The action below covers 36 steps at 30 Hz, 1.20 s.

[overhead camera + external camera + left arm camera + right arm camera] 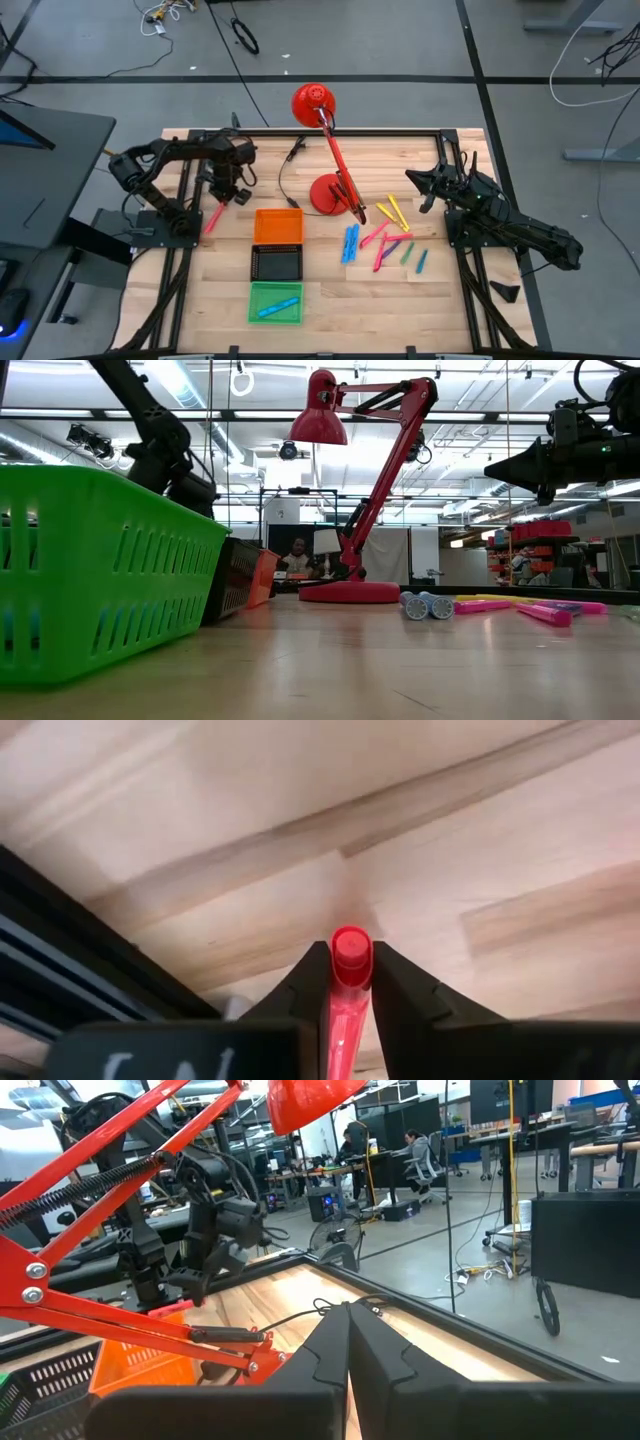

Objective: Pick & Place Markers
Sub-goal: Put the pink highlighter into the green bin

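My left gripper point(224, 193) is over the table's far left part, left of the orange tray point(277, 226), shut on a red marker point(213, 216). Several markers lie flat on the table right of the trays: blue ones point(350, 243), pink ones point(375, 236), yellow ones point(393, 211) and green ones point(408, 252). In the low view they show as blue ends point(428, 605) and pink sticks point(545, 613). One blue marker point(278, 306) lies in the green tray point(256, 314). My right gripper point(413, 179) waits shut above the table's far right part, holding nothing. My left gripper pinches the red marker between its two fingers point(312, 982). The marker lies across the fingers, held near one end, and its long body sticks out to the near left. The fingers come from above, slanting down. The marker looks lifted clear of the wood.
A red desk lamp stands with its base point(327, 193) at the table's far middle, its arm point(340, 170) reaching up toward the far edge. Orange, black point(276, 263) and green trays sit in a row from far to near. A black cable point(287, 170) lies by the lamp.
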Tool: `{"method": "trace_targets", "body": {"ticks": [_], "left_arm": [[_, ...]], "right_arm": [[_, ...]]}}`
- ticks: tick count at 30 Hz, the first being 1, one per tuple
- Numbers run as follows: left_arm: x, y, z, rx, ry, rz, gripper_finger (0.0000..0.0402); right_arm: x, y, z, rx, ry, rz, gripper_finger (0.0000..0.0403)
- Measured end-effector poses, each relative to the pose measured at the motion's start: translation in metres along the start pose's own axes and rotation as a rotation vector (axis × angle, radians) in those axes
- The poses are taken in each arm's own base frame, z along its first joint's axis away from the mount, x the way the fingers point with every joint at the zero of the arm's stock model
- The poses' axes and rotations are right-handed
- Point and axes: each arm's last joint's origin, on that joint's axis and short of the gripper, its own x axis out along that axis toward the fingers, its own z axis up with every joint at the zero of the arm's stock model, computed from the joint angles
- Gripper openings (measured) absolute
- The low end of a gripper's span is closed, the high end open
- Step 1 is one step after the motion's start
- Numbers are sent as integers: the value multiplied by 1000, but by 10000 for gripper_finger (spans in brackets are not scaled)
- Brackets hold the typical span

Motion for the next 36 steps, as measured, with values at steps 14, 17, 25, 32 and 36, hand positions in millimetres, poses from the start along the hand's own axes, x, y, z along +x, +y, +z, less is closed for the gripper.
{"method": "trace_targets", "body": {"ticks": [14, 17, 25, 32, 36], "left_arm": [[-49, -29, -4, 180, -12, 38, 57], [-57, -35, -8, 252, -15, 66, 56], [-71, -51, -17, 404, -29, 127, 56], [-71, -59, -24, 458, -19, 146, 56], [-69, -69, -32, 507, -16, 165, 56]], "right_arm": [[0, 0, 0, 0, 0, 0, 10], [0, 0, 0, 0, 0, 0, 10], [0, 0, 0, 0, 0, 0, 10], [0, 0, 0, 0, 0, 0, 10], [0, 0, 0, 0, 0, 0, 10]]}}
